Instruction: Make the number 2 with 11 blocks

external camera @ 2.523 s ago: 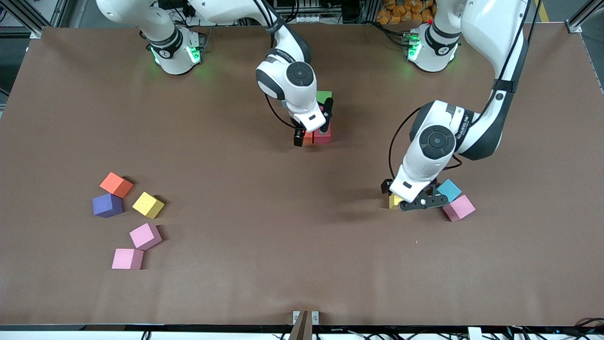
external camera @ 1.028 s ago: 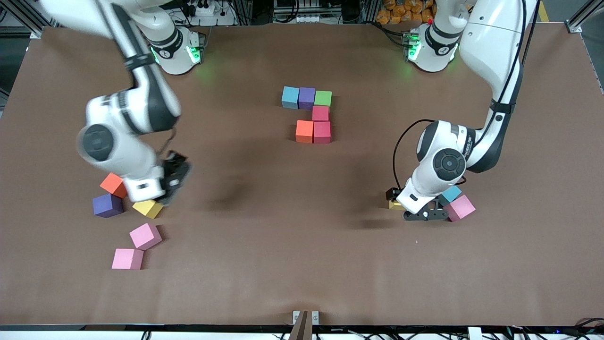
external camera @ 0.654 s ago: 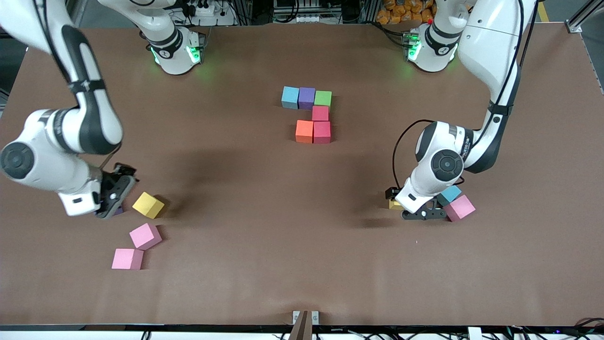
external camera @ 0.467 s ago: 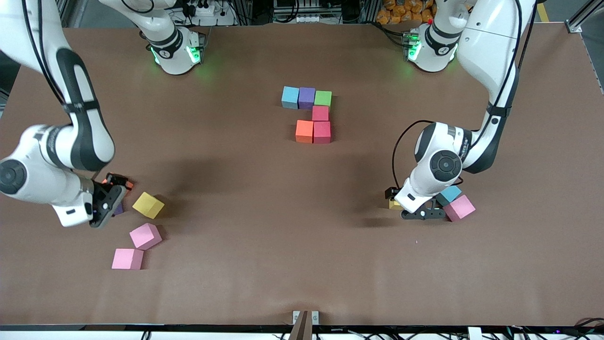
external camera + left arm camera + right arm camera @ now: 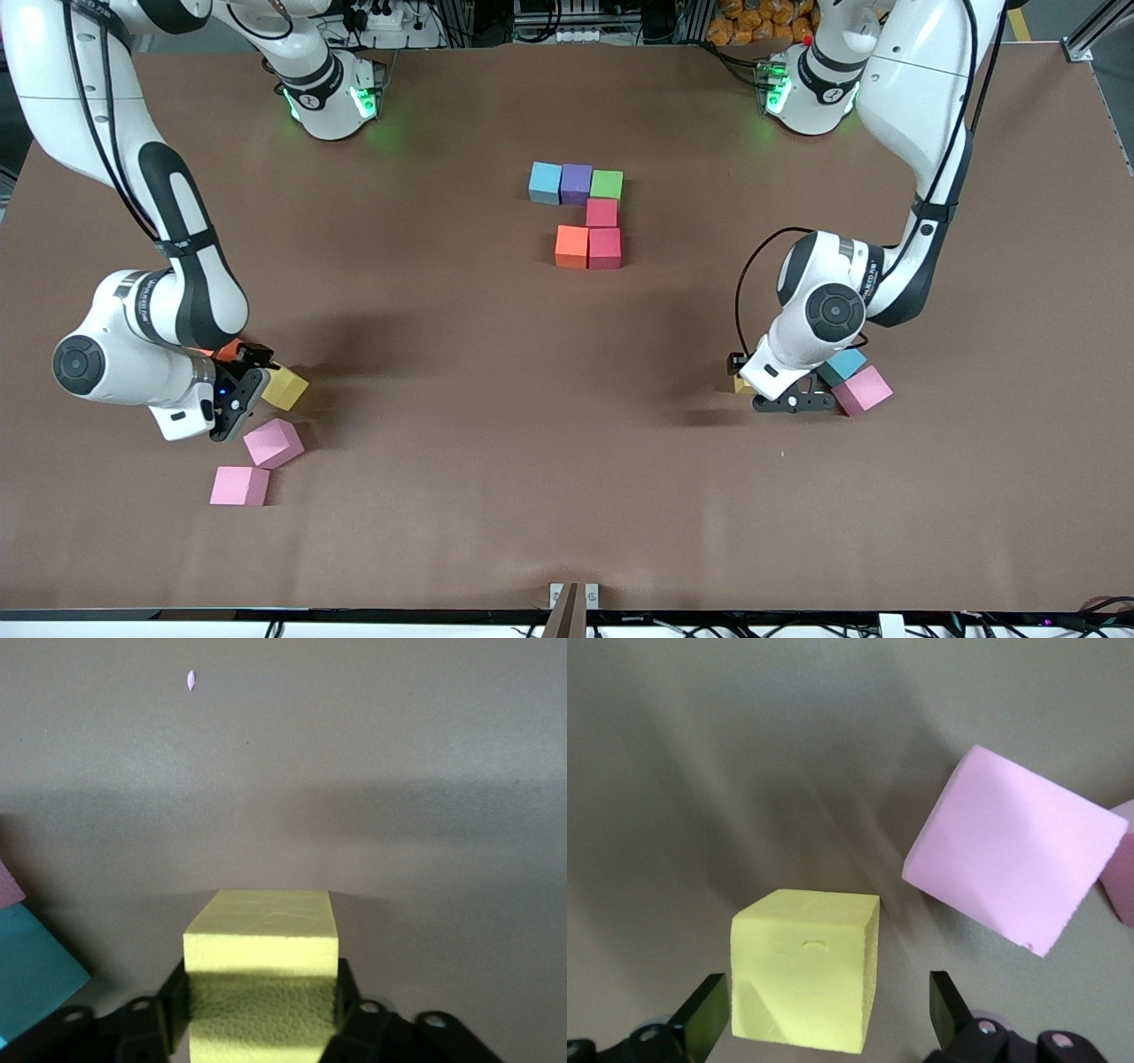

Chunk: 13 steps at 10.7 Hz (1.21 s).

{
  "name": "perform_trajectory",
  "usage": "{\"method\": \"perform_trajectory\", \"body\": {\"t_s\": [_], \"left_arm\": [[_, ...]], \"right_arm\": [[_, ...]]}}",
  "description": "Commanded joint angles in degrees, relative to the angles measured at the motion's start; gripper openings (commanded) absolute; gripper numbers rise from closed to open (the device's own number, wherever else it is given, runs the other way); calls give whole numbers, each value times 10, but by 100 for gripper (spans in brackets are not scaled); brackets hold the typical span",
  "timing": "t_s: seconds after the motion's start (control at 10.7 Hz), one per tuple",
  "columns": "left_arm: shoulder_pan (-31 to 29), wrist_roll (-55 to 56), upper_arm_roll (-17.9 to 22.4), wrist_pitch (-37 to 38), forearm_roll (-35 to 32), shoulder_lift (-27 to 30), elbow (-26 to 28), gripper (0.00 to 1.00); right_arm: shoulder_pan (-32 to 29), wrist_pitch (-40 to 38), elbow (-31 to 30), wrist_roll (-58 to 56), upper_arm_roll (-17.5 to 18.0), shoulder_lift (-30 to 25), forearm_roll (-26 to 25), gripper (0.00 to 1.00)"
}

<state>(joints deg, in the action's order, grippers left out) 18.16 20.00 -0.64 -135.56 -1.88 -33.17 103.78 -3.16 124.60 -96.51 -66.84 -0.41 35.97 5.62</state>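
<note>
Left gripper (image 5: 758,384) low over the tabletop (image 5: 496,425) toward the left arm's end, jaws closing on a small yellow matte foam cube (image 5: 261,966), one black finger at each side. Just beside that cube, a light blue foam cube (image 5: 848,361) and a pink foam cube (image 5: 865,391), touching each other.

Right gripper (image 5: 826,1014) low toward the right arm's end, jaws apart around a second yellow foam cube (image 5: 806,983), close against one finger, a clear gap to the other. Near it, a tilted pink foam cube (image 5: 274,442), and nearer the front camera a third pink foam cube (image 5: 239,486). A sliver of an orange foam cube (image 5: 229,350) beside the right wrist.

Partly built number 2 mid-tabletop, nearer the bases: a row of light blue block (image 5: 545,182), purple block (image 5: 576,183) and green block (image 5: 607,184); under the green one a crimson block (image 5: 601,213); then a second crimson block (image 5: 605,247) with an orange block (image 5: 571,246) beside it. All six touching their neighbours.
</note>
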Motion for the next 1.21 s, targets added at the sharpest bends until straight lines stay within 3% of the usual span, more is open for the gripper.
{"method": "perform_trajectory", "body": {"t_s": [0.0, 0.28, 0.65, 0.75, 0.93, 1.03, 1.12], "left_arm": [[6, -15, -3, -1, 13, 13, 0, 0], [13, -38, -40, 82, -11, 76, 0, 0], [14, -47, -142, 136, -44, 136, -1, 3], [20, -44, -164, 136, -58, 138, -3, 2], [34, -43, -196, 136, -89, 139, -18, 0], [38, -50, -214, 136, -132, 135, -30, 5], [40, -63, -236, 135, -173, 130, -35, 6]], "right_arm": [[-3, -11, 11, 11, 2, 13, 19, 100], [1, -7, -11, 11, 2, 12, 20, 100], [4, -5, -19, 11, 2, 12, 20, 100], [8, -5, -19, 11, 2, 12, 20, 89], [13, -5, -18, 11, 2, 11, 20, 51], [14, -6, -16, 12, 3, 10, 20, 33], [23, -12, -12, 25, 3, 6, 20, 20]]}}
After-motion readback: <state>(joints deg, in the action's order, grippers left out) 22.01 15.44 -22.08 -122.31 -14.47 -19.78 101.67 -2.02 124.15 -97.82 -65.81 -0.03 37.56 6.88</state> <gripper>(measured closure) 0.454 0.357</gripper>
